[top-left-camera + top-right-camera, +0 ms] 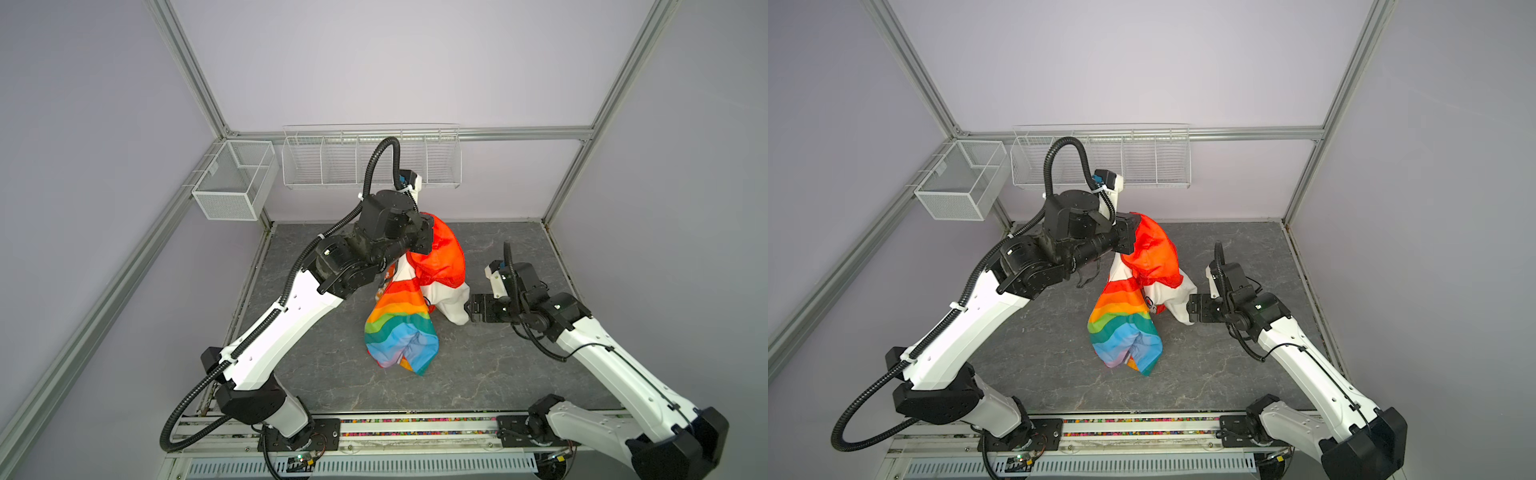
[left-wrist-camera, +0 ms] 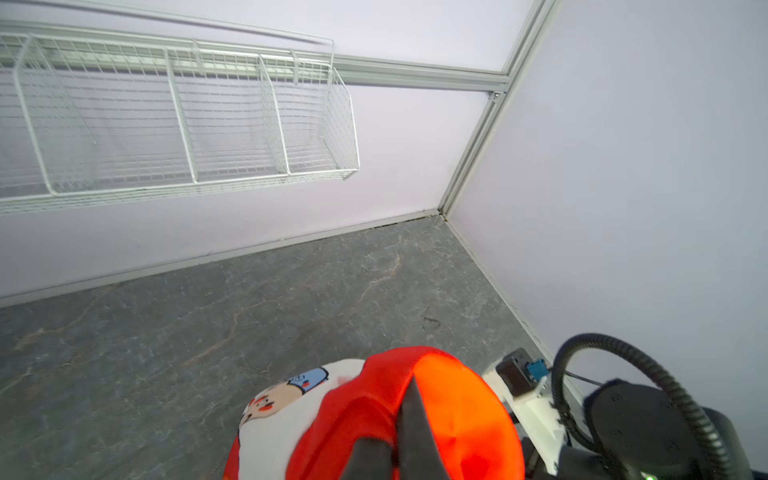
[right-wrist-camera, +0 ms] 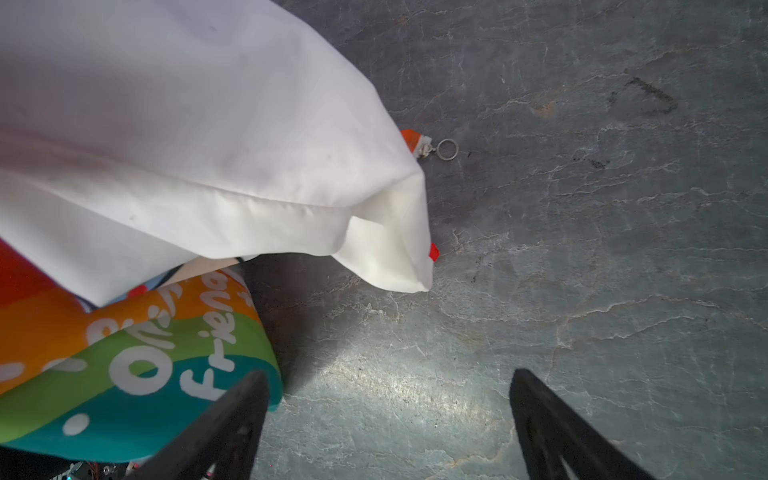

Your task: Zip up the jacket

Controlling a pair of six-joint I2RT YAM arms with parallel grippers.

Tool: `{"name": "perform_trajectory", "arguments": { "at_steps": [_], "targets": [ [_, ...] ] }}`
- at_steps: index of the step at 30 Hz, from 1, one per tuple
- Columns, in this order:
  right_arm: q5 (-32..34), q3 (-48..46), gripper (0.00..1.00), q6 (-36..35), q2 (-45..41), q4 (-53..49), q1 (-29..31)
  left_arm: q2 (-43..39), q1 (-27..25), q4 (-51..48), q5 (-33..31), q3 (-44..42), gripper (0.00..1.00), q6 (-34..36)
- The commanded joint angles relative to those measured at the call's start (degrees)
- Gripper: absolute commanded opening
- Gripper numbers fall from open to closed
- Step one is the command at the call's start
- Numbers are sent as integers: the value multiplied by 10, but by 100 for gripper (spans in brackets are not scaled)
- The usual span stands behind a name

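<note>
We see the left hand (image 1: 424, 241) raised over the middle of the grey table (image 1: 519, 374), clenched on the red hood (image 1: 444, 257) of the jacket (image 1: 399, 328); in the left wrist view its dark fingers (image 2: 409, 415) are pressed into the red cloth. The jacket hangs from that grip in a loose bunch. Its rainbow-striped half (image 1: 1121, 328) droops toward the front of the table and its lower folds reach the surface. To the right of the stripes, the white half (image 1: 451, 303) sags below the hood. In the right wrist view we read white lettering (image 3: 199, 365) on the stripes and see a small metal ring (image 3: 446, 148) at a red-edged corner, lying on the table beyond the white cloth. Further right, the right hand (image 3: 388, 374) sits low, just beside the white half, its jaws spread wide and grasping nothing.
</note>
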Motion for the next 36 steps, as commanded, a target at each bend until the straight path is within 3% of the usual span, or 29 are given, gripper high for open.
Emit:
{"name": "perform_trajectory", "arguments": {
  "at_steps": [1,17,19,22,25,31,36],
  "targets": [
    [-14,11,94,-2,1,10,-2,24,49,-26,-58,15,0,10],
    [-51,-11,90,19,15,35,12,-63,326,62,-49,-335,0,-135],
    [-51,-10,90,20,24,42,17,-69,353,60,-52,-357,10,-139],
    [-50,-4,90,22,45,55,24,-84,384,58,-43,-385,45,-145],
    [-47,8,90,24,76,69,27,-110,388,57,-27,-404,58,-145],
    [-57,54,90,34,176,118,28,-194,357,57,52,-491,63,-193],
    [-73,141,84,53,304,148,27,-264,290,130,118,-660,64,-296]
  ]
}}
